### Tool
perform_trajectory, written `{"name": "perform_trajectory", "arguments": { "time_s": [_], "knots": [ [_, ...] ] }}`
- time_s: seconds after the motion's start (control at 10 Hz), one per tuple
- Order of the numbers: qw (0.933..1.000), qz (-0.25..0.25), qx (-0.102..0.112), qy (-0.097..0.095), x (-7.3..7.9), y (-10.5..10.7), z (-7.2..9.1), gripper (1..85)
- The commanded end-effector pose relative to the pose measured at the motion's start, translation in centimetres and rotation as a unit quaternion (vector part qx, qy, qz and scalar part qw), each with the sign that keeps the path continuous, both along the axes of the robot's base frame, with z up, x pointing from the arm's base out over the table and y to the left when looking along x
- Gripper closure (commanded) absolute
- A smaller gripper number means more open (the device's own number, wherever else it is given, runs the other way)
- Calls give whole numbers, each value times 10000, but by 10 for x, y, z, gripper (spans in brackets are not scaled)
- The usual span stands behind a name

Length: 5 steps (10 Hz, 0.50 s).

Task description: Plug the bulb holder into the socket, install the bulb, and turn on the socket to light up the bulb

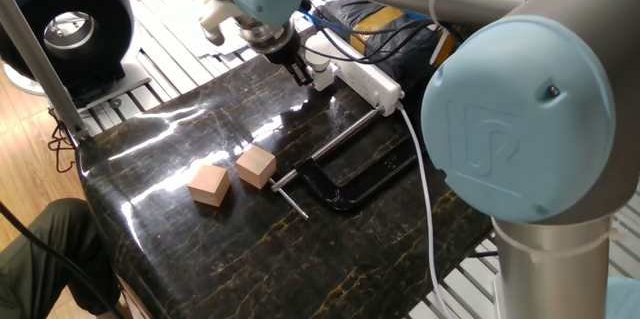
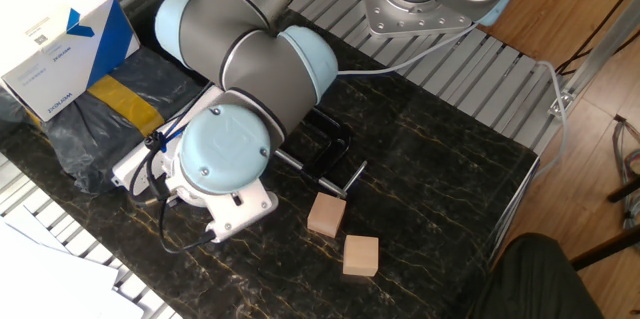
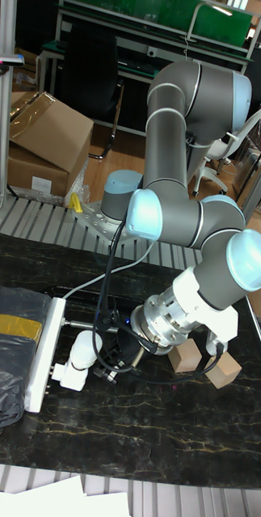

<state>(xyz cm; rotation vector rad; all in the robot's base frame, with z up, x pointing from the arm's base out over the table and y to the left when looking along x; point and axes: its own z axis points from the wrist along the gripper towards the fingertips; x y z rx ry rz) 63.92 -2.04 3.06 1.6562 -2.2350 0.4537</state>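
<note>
**Robot hand closing in on bulb at the power strip**

A dark marbled desk (image 1: 200, 249) in a workshop is carrying the scene, with cardboard boxes (image 3: 37, 141) and an office chair (image 3: 219, 157) standing behind it in the tall fixed view. The socket (image 3: 43, 354), a long white strip, is lying across the desk beside a black plastic bag (image 3: 5, 363), its white cable (image 1: 425, 199) trailing off the desk. The bulb holder (image 3: 68, 375) is sitting against the strip's side with the bulb (image 3: 85, 349) seated in it. The hand (image 3: 114, 363) is reaching in right beside the bulb; its dark fingers (image 1: 299, 71) are not gripping the bulb, though whether they are closed together or standing apart from each other cannot be told. Two tan wooden cubes (image 1: 232, 176) are resting near mid-desk, just beside a black C-clamp (image 1: 345, 184).
</note>
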Motion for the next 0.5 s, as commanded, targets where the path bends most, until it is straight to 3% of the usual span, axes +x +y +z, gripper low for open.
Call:
{"name": "perform_trajectory", "arguments": {
  "time_s": [0.0, 0.4],
  "knots": [
    [10000, -30, -75, -28, 2, -2, -2, 847],
    [9997, -96, -206, 84, -5, -7, 4, 847]
  ]
}}
